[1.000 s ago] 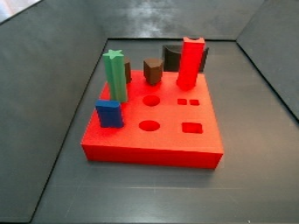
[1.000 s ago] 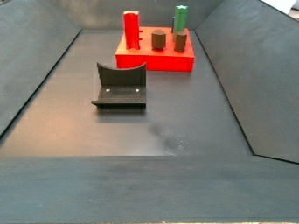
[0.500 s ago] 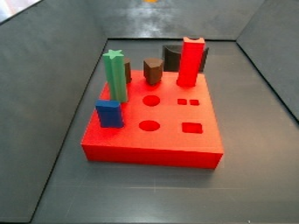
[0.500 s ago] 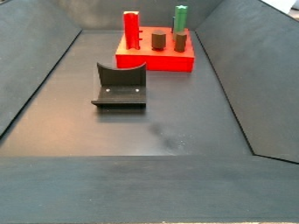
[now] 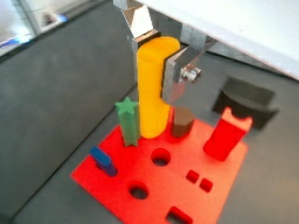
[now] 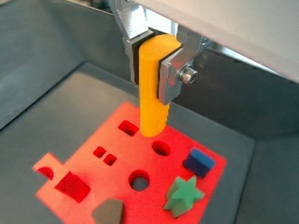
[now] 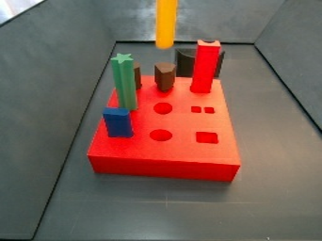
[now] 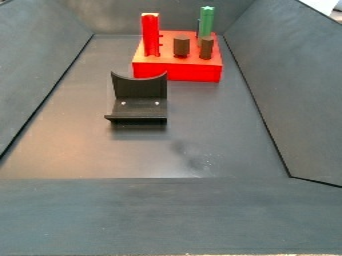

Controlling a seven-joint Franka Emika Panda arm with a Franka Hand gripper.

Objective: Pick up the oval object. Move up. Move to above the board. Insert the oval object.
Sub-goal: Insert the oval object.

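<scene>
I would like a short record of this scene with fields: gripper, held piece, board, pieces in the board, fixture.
gripper: the gripper is above the board, fingers shut on the peg
held piece: tall orange-yellow oval peg, upright, lower end still above the board in a side view
board: flat thick red block with round and square holes
pieces in board: green star-topped post, red square post, short blue block, dark brown peg
fixture: dark L-shaped bracket, apart from the board

The gripper (image 5: 163, 54) shows two flat silver metal finger plates beneath a white housing; one plate (image 6: 177, 68) carries a round silver screw on its outer face, seen in both wrist views.
</scene>
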